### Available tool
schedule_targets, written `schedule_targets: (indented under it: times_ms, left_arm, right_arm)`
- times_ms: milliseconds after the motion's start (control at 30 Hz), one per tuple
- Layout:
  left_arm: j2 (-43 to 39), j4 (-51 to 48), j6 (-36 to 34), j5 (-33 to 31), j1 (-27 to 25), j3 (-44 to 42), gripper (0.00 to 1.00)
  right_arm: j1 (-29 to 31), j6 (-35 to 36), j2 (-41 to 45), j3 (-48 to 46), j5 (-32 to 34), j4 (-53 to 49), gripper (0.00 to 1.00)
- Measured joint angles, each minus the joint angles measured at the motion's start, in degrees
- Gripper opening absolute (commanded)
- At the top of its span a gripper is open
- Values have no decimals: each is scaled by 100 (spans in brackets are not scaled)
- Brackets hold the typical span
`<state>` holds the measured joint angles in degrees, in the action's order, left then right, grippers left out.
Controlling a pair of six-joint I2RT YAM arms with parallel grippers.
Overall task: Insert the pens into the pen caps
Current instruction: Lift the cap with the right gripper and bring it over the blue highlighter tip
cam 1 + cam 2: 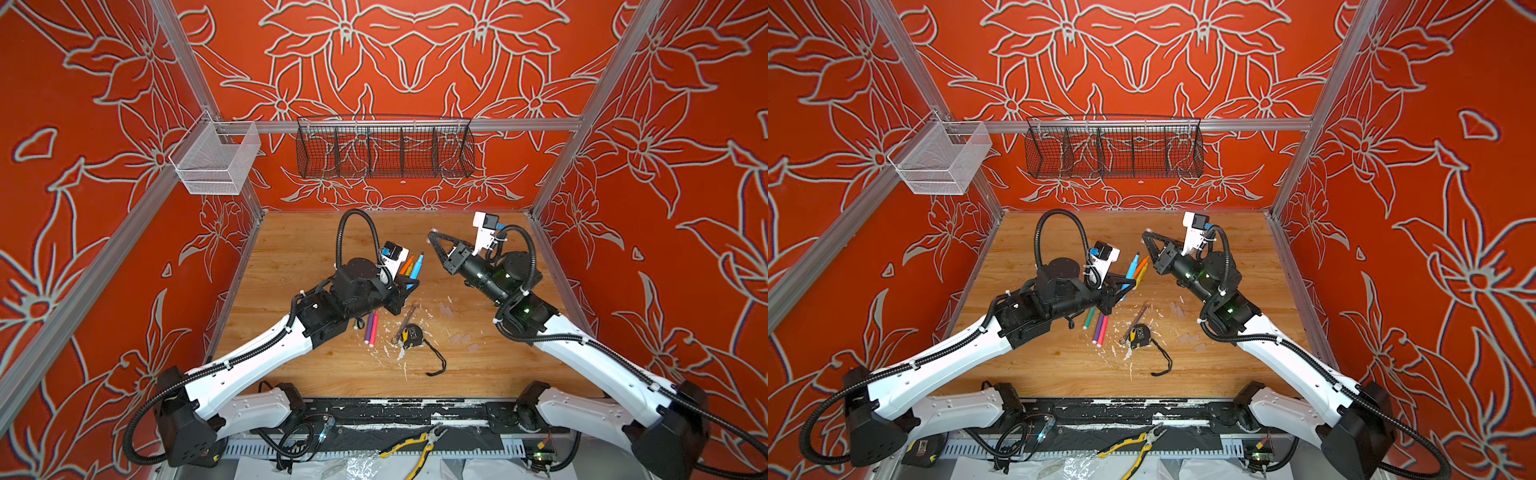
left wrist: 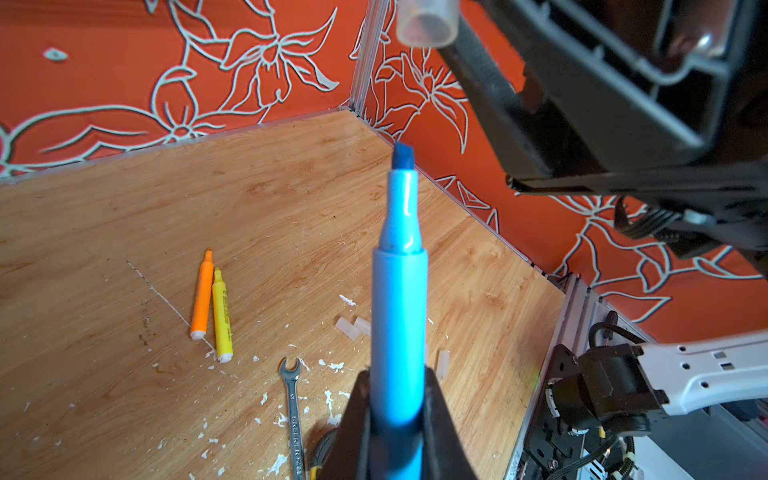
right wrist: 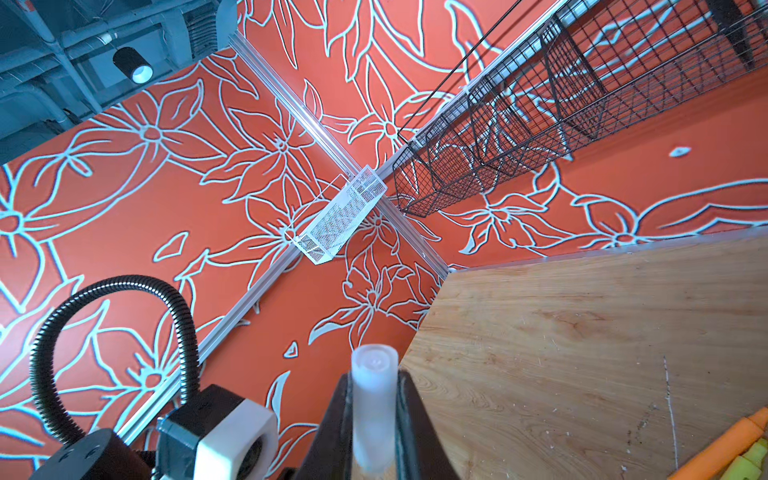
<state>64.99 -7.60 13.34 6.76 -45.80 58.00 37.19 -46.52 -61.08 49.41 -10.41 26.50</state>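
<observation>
Gripping the blue pen (image 2: 399, 311) around the rear of its barrel, our left gripper (image 2: 398, 376) is clamped tight on it at the lower middle of the left wrist view, with the bare chisel tip pointing up the frame. Beyond that tip, at the top edge, hangs the pen cap (image 2: 428, 20). Its near end is turned toward the tip, and a clear gap lies between the two. Our right gripper (image 3: 374, 376) pinches this cap between both fingers at the bottom centre of the right wrist view, with the cap's end standing proud of the fingertips. In both top views the two grippers are near each other at mid-frame, above the wooden table (image 1: 311, 249), not touching.

We see the orange pen (image 2: 202, 295) and yellow pen (image 2: 221, 316) lying side by side, touching, at the lower left of the left wrist view, both uncapped. In a top view the green pen (image 1: 1090, 319), purple pen (image 1: 1099, 328) and pink pen (image 1: 1104, 323) lie together just below our left gripper.

Several loose caps (image 2: 347, 328) rest on the wood just beside the blue barrel — they are faint against the grain. The wrench (image 2: 293, 411) lies at the bottom of that frame among white flecks, with the tape measure (image 1: 411, 336) at its lower end in a top view.
</observation>
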Motion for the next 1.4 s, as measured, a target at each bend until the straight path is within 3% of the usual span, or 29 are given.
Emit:
schedule_targets:
  times_ms: [1233,1300,1400]
  left_arm:
    - [0,-20,61,-310,0,-7,0]
    - [-24,-2,68,-304,-4,-50,0]
    - [-92,76,90,-315,-4,-140,0]
  right_arm:
    - [393,-42,-114,-551,-197,382,19]
    - [420,-39,-81,-608,-160,413,25]
    - [505,-48,-24,-743,-162,393,46]
